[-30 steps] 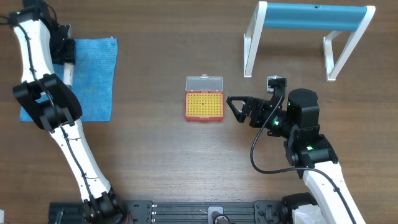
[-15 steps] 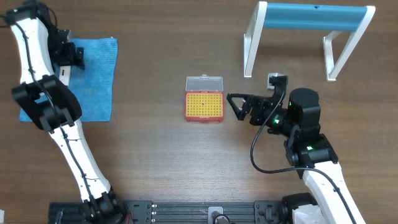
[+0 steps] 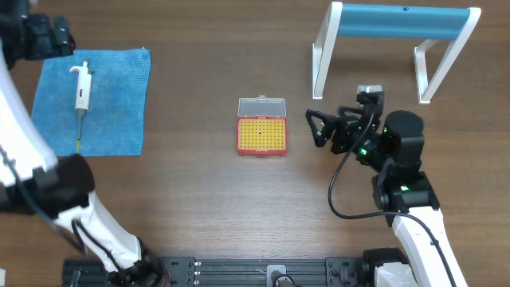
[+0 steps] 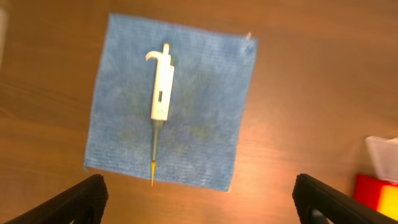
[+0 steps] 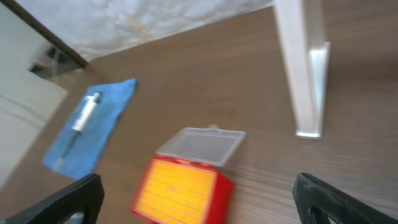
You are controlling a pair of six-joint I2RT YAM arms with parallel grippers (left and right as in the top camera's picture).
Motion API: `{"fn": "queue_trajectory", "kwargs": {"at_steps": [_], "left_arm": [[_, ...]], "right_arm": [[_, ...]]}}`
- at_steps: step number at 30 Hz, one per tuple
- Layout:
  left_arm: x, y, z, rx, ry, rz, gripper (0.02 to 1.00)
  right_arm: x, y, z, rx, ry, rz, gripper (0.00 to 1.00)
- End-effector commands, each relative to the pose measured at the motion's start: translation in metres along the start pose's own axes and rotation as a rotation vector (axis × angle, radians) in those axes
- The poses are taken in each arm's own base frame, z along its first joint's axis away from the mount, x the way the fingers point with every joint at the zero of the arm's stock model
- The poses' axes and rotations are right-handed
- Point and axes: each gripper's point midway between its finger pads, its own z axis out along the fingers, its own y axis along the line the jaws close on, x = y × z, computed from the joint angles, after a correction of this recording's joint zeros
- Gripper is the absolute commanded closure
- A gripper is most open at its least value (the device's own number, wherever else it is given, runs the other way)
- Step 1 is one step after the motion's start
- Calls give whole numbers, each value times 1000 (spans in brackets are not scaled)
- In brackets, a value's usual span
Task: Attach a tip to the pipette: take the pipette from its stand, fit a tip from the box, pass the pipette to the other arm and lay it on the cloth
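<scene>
The white pipette lies flat on the blue cloth at the table's left, its yellow tip pointing toward the front edge. My left gripper hangs well above the cloth's far left corner. In the left wrist view the left gripper is open and holds nothing, with the pipette and cloth far below. The red tip box sits mid-table with its clear lid folded back. My right gripper stands open just right of the box, holding nothing.
The pipette stand, blue bar on white legs, stands at the back right; one leg is close beyond the right gripper. Bare wood lies between cloth and tip box and along the front of the table.
The left gripper let go of the pipette and rose up and away toward the far left corner; the pipette now lies uncovered on the cloth. The right gripper drew back slightly to the right.
</scene>
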Motion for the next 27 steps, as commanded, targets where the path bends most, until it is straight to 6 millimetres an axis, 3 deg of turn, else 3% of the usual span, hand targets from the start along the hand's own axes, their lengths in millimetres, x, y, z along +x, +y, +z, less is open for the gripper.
{"fn": "queue_trajectory", "kwargs": {"at_steps": [1, 2, 6, 9, 13, 16, 19, 24, 27], "left_arm": [[11, -42, -107, 81, -244, -7, 58], [20, -51, -131, 82, -297, 12, 56], [63, -71, -190, 98, -412, 30, 56], [112, -78, -210, 105, -427, 22, 58], [189, -83, -196, 109, -366, 12, 56], [233, -85, -177, 112, -323, 6, 58], [269, -86, -155, 114, -284, 1, 58], [301, -86, -124, 118, -215, -9, 56], [301, -85, -114, 119, -205, -11, 53]], "right_arm": [[-21, -4, -19, 47, -76, -211, 16], [-25, -1, -25, 49, -95, -255, 14], [-34, 14, -57, 67, -164, -386, 16], [-23, 22, -85, 98, -167, -441, 16], [14, 25, -119, 158, -115, -527, 16], [38, 19, -138, 232, -90, -506, 16], [32, 34, -153, 218, -186, -554, 16], [33, 32, -169, 287, -247, -576, 16], [40, 24, -170, 320, -216, -553, 18]]}}
